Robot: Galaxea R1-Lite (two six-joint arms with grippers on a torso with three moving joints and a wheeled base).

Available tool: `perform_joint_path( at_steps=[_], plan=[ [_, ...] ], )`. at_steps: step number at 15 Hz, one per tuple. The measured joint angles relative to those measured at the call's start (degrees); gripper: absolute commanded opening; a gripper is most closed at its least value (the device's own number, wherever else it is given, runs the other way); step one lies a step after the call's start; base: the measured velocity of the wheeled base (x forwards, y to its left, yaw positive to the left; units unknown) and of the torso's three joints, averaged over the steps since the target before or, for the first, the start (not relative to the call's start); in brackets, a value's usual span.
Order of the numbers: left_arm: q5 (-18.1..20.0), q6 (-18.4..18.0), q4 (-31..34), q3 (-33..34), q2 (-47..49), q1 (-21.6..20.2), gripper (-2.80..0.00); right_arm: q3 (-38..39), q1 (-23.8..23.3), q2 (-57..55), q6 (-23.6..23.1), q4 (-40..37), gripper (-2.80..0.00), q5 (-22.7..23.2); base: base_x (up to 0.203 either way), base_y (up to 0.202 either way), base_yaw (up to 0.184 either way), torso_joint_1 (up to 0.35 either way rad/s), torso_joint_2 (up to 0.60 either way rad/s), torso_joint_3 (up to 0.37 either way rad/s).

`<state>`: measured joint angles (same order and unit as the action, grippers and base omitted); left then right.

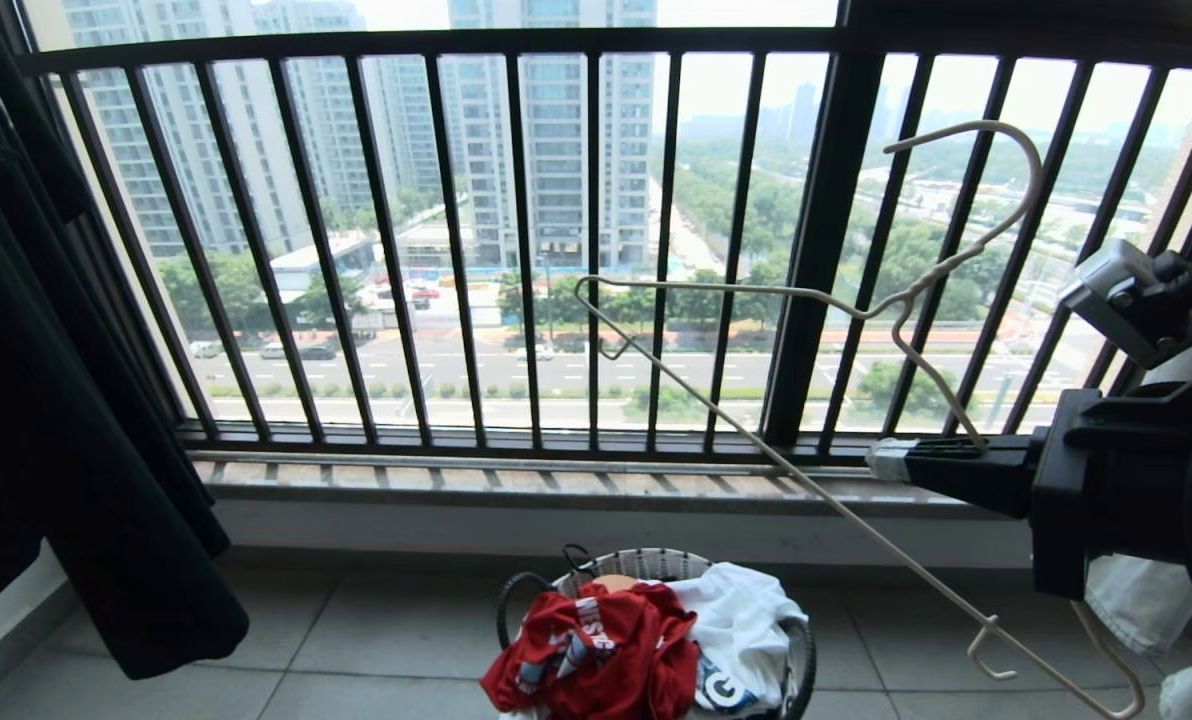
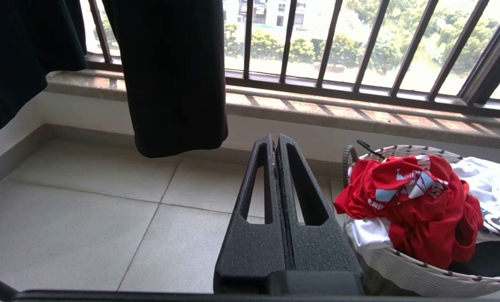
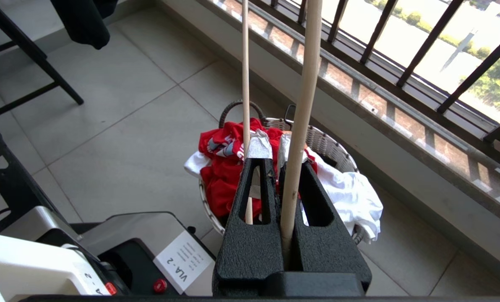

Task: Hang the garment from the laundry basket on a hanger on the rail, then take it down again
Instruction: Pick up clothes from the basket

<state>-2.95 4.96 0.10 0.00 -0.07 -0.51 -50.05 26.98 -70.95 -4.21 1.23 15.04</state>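
Note:
The red garment (image 1: 596, 650) lies crumpled on top of the laundry basket (image 1: 646, 562), which stands on the tiled floor below the railing. My right gripper (image 1: 886, 460) is up at the right, shut on the cream wire hanger (image 1: 706, 288), which tilts with its hook uppermost. In the right wrist view the hanger (image 3: 302, 105) runs between the taped fingertips of the right gripper (image 3: 271, 147), above the basket (image 3: 329, 144) and the garment (image 3: 220, 176). My left gripper (image 2: 275, 140) is shut and empty, held up to the left of the basket (image 2: 401, 260) and the garment (image 2: 417, 201). The rail is out of view.
A white garment (image 1: 746, 620) shares the basket. A black garment (image 1: 76, 480) hangs at the left. The black railing (image 1: 816, 250) and a stone ledge (image 1: 556, 480) close off the front. My base (image 3: 183, 260) is on the near side of the basket, and black stand legs (image 3: 27, 54) are off to the left.

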Motion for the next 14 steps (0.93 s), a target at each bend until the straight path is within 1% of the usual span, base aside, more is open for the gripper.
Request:
perform_joint_path(
  at_steps=[4, 9, 13, 14],
  plan=[
    [0.01, -0.01, 0.00, 0.00, 0.00, 0.00, -2.80, 0.00, -0.05, 0.12, 0.00, -0.02, -2.80, -0.16, 0.000, 0.000, 0.000, 0.000, 0.00, 0.000],
    [0.01, 0.03, 0.00, 0.00, 0.00, 0.00, -2.80, 0.09, -1.39, -0.05, -0.22, -0.04, -2.80, -0.14, 0.000, 0.000, 0.000, 0.000, 0.00, 0.000],
    [0.00, 0.11, -0.02, 0.00, 0.00, 0.00, -2.80, 1.30, -1.54, 0.00, -3.85, -0.13, -2.80, -0.12, 0.000, 0.000, 0.000, 0.000, 0.00, 0.000],
    [0.00, 0.10, 0.00, 0.00, 0.00, 0.00, -2.80, 1.46, -1.54, 0.02, -4.00, -0.13, -2.80, -0.16, 0.000, 0.000, 0.000, 0.000, 0.00, 0.000]
  ],
)
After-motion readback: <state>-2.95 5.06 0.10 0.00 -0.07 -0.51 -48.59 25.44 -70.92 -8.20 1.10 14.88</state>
